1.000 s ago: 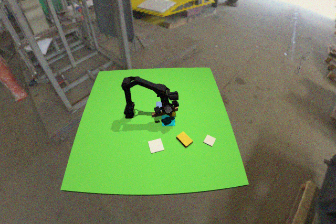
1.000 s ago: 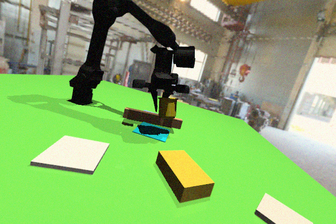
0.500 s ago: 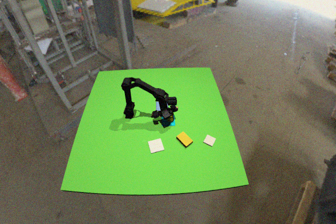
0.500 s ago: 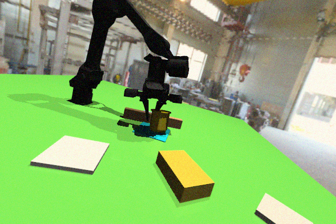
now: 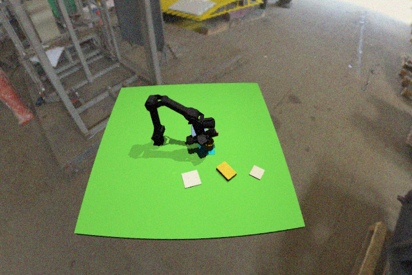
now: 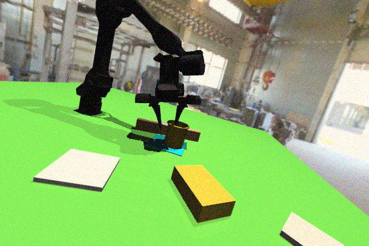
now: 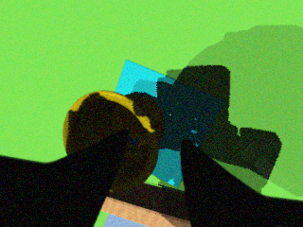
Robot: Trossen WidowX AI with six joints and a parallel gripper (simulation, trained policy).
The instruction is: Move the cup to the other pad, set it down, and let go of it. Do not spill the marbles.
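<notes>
Gripper (image 5: 203, 147) (image 6: 168, 124) (image 7: 154, 140), black: jaws roughly half open, one fingertip over the cup's mouth in the wrist view, the other outside it; we see nothing clamped. Cup (image 5: 209, 145) (image 6: 176, 136) (image 7: 76, 137), yellow: upright below the jaws and off to one side, standing on the cyan pad (image 5: 211, 152) (image 6: 180, 151) (image 7: 133, 73). Contents: too dark for us to count. Plank (image 6: 194, 135) (image 7: 142, 211), brown: beyond the jaws in the exterior view. Block (image 5: 226, 170) (image 6: 205, 185), yellow: apart from the jaws, on the exterior camera's side.
</notes>
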